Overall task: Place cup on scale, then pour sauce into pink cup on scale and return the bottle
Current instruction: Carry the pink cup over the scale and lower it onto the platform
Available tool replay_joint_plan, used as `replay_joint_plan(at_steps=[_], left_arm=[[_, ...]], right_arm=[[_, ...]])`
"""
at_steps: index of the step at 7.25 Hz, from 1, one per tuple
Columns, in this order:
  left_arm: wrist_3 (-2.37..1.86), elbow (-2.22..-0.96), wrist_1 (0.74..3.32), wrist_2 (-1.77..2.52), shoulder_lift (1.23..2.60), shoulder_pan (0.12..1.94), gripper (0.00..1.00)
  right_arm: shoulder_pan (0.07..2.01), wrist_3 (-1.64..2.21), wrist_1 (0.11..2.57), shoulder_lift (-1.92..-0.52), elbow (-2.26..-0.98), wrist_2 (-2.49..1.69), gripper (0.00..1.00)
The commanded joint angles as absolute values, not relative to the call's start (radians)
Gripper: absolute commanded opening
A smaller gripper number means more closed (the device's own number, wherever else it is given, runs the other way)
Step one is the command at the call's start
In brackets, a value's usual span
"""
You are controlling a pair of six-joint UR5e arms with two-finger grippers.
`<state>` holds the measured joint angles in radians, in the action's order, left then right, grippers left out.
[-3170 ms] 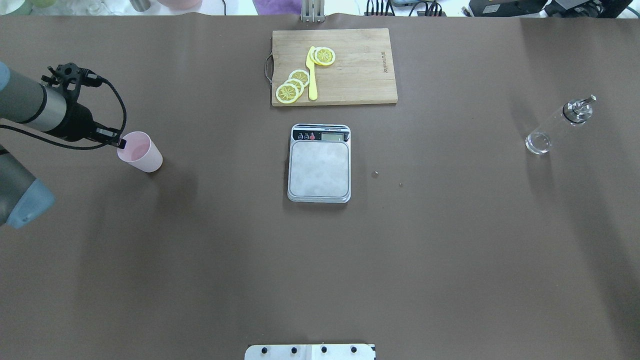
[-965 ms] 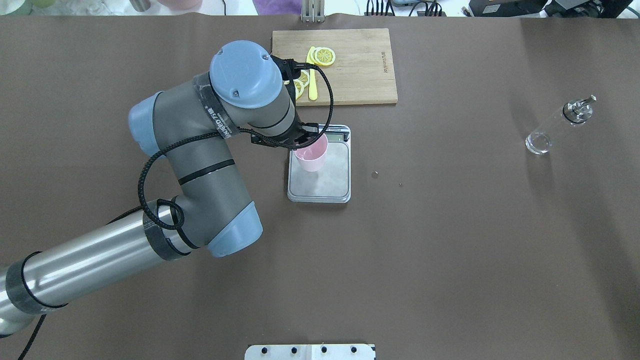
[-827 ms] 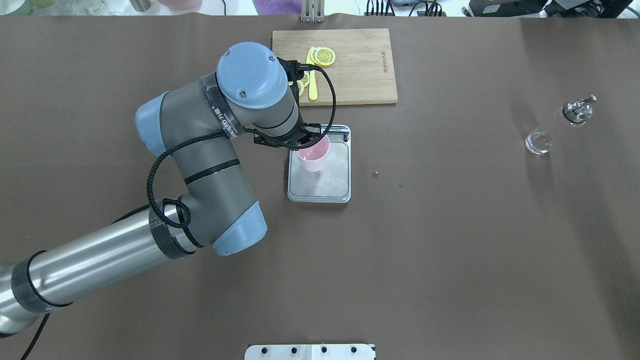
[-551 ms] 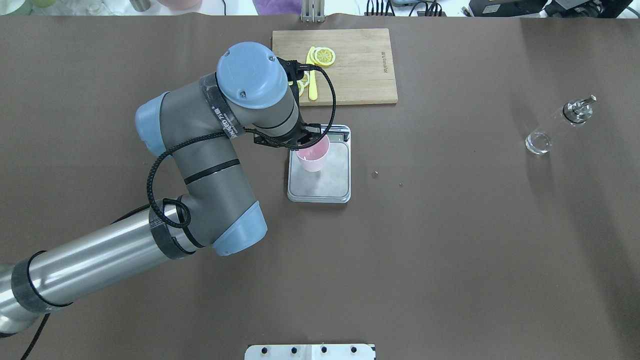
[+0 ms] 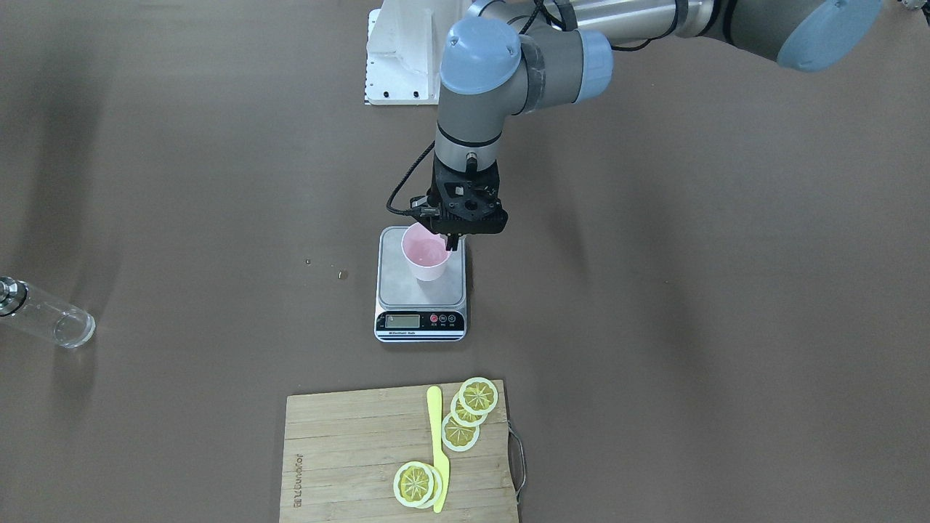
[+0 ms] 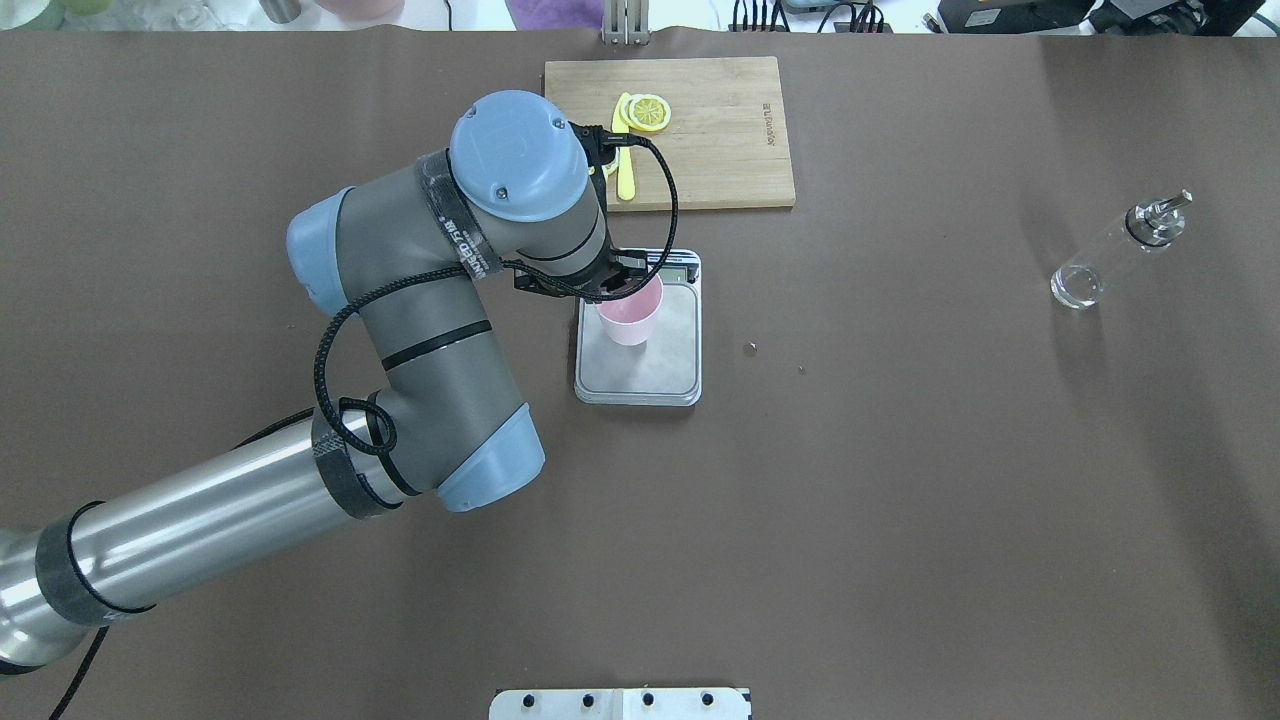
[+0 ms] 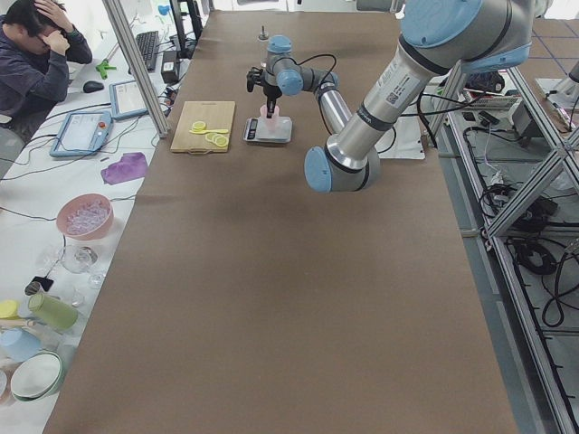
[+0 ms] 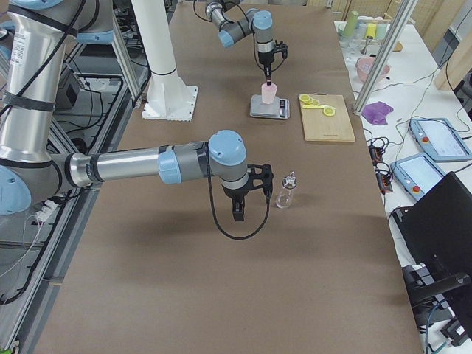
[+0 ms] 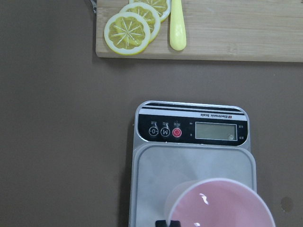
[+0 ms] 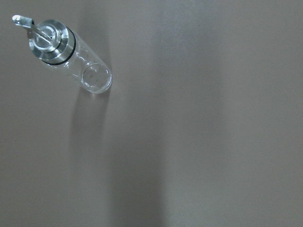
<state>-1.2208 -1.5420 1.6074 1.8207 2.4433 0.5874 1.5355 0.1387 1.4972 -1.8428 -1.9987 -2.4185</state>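
Over the silver steel scale [image 5: 396,287], the left gripper [image 5: 450,243] pinches the pale pink cup [image 5: 423,258] by its rim; a snagging finger could topple it on withdrawal.

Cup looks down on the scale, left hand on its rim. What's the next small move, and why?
Probably open the left hand and lift straight up. The cup appears to sit upright on the scale, inside the platform's edges, the hand pinching its rim; the bottle stands untouched.
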Motion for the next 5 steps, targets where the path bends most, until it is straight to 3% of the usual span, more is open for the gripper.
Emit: replay_joint_plan(at_steps=[1,3,4,5], left_arm=[[-1.221,-1.529,1.608,1.813,2.45,0.584,0.0],[-1.218,-1.528,1.611,1.809,2.456,0.58,0.0],[-1.218,-1.528,1.614,1.799,2.459,0.571,0.05],[-1.215,-1.528,1.632,1.799,2.457,0.571,0.16]], right_arm=[[1.536,0.138,1.497,-1.844,-1.999,-2.419,1.0],[1.536,0.138,1.497,-1.845,-1.999,-2.419,1.0],[1.536,0.137,1.497,-1.85,-1.999,-2.419,1.0],[1.536,0.138,1.497,-1.85,-1.999,-2.419,1.0]])
